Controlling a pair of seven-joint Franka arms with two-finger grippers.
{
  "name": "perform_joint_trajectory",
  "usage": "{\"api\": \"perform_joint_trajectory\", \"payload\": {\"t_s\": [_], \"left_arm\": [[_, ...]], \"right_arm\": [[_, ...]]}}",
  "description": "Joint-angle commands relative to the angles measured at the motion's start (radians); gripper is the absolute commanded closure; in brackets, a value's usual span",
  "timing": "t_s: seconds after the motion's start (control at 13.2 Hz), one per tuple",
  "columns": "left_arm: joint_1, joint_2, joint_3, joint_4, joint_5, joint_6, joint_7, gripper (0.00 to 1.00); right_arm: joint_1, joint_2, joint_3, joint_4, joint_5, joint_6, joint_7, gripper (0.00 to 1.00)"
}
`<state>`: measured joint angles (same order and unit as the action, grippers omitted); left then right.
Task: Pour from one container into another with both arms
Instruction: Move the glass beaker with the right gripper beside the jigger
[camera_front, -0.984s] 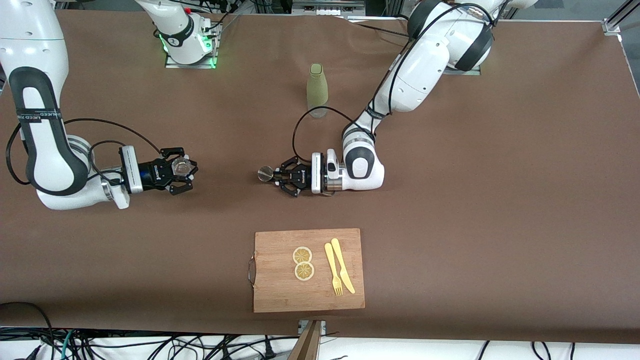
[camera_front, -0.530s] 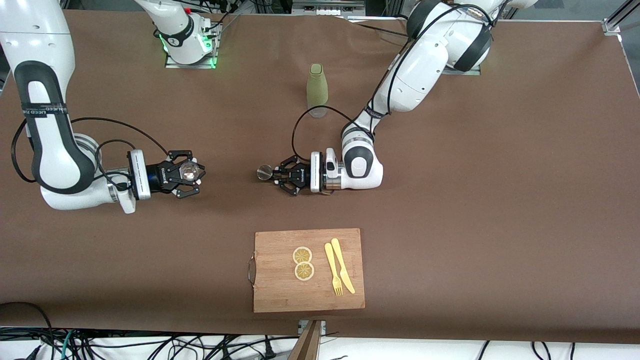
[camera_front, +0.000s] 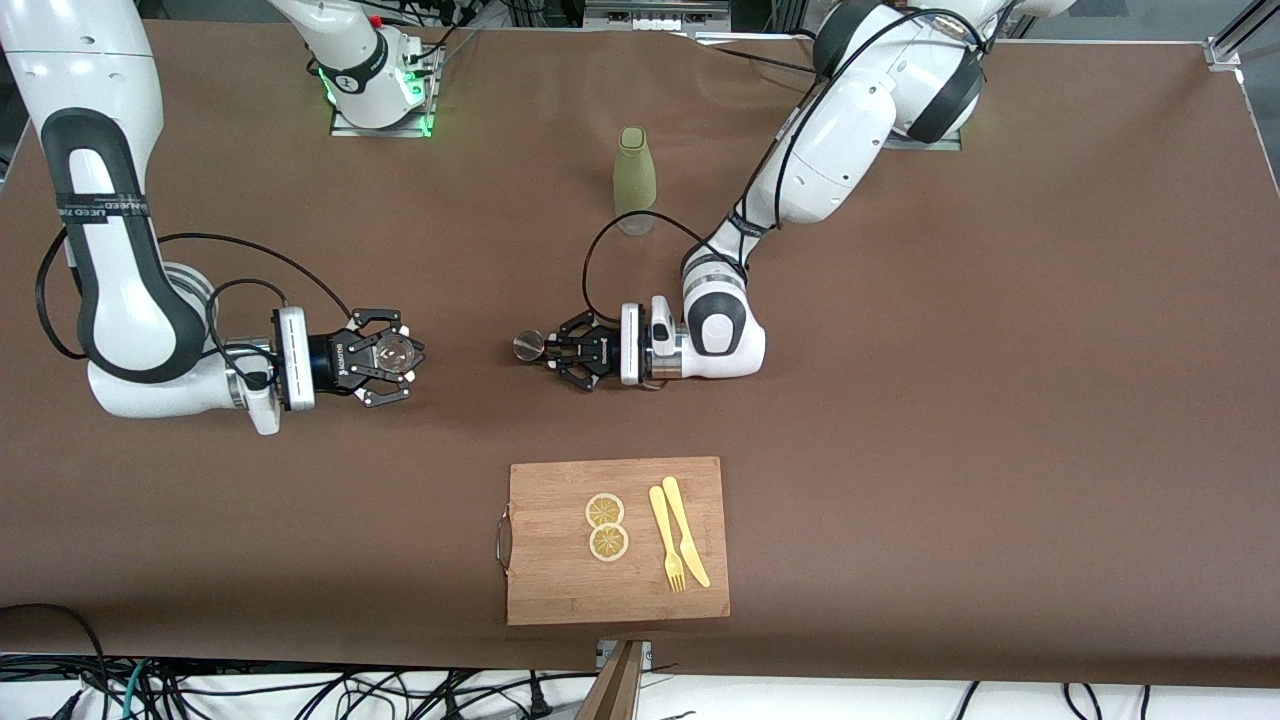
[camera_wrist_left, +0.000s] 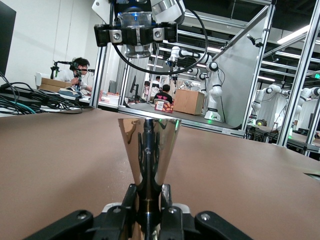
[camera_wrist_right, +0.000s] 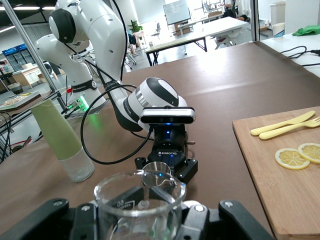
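The right pincer (camera_front: 392, 355), over the tabletop (camera_front: 1000, 400) toward the right arm's end, is closed around a clear glass beaker (camera_front: 393, 349) held upright with its mouth up. The left pincer (camera_front: 553, 350), over the middle of the tabletop, grips the narrow waist of a shiny metal jigger (camera_front: 529, 345), whose long axis also stands vertical, flared cup on top. From the beaker, the jigger lies at about three o'clock in the front view, well apart. A green bottle (camera_front: 634, 180) stands upright at about one o'clock from the jigger; a wooden cutting board (camera_front: 560, 560) lies at about five o'clock.
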<state>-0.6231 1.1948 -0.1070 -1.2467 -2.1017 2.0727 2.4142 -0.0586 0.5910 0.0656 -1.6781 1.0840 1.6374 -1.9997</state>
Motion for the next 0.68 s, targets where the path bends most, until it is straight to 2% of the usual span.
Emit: {"api": "perform_joint_trajectory", "payload": {"t_s": [0.0,0.61], "left_arm": [[-0.018,0.017,0.001,0.039,-0.04,0.009,0.014,1.0],[-0.018,0.015,0.001,0.058,-0.04,0.009,0.011,1.0]], "right_arm": [[0.075,-0.082,-0.058,-0.042,0.02,0.022,0.09,0.92],[0.149,-0.106,-0.095,-0.097,0.019,0.067,0.13,0.92]]}}
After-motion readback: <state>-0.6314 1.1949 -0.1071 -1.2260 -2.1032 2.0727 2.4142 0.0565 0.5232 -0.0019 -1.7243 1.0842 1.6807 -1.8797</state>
